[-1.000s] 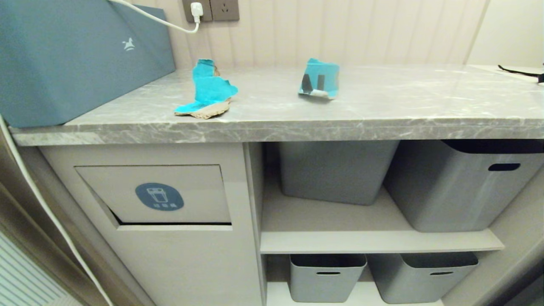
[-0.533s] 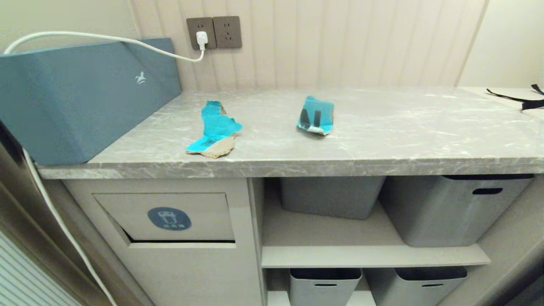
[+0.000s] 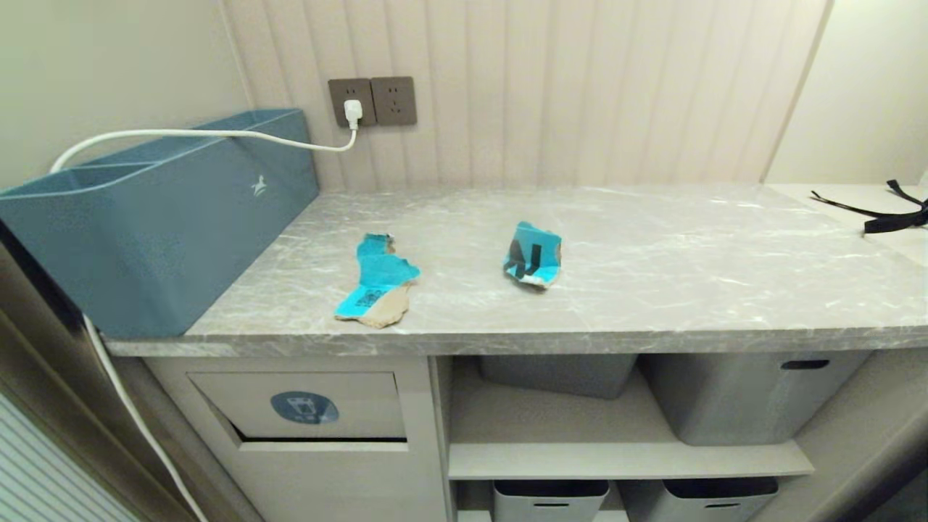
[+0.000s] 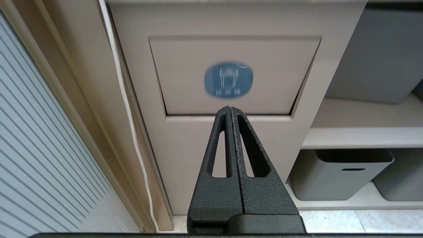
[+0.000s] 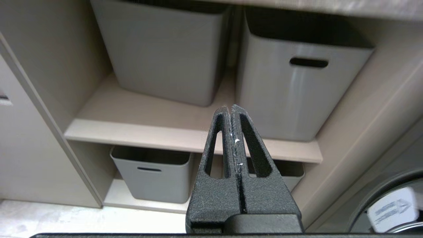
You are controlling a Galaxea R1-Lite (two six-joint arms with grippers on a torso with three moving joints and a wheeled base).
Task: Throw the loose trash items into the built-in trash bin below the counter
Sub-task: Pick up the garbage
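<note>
Two torn turquoise cardboard pieces lie on the grey marble counter: a long one near the front edge and a shorter one with dark markings to its right. Under the counter at the left is the built-in trash bin's beige flap with a blue oval sticker. Neither arm shows in the head view. My left gripper is shut and empty, pointing at the flap's lower edge from a distance. My right gripper is shut and empty, facing the shelves.
A large grey-blue box stands at the counter's left end, with a white cable running to a wall socket. Grey tubs fill the shelves right of the bin. A black strap lies at the far right.
The whole head view has shifted: the camera has risen, so the counter top shows more from above and the bin and shelves sit lower in the picture. The cardboard pieces have not moved.
</note>
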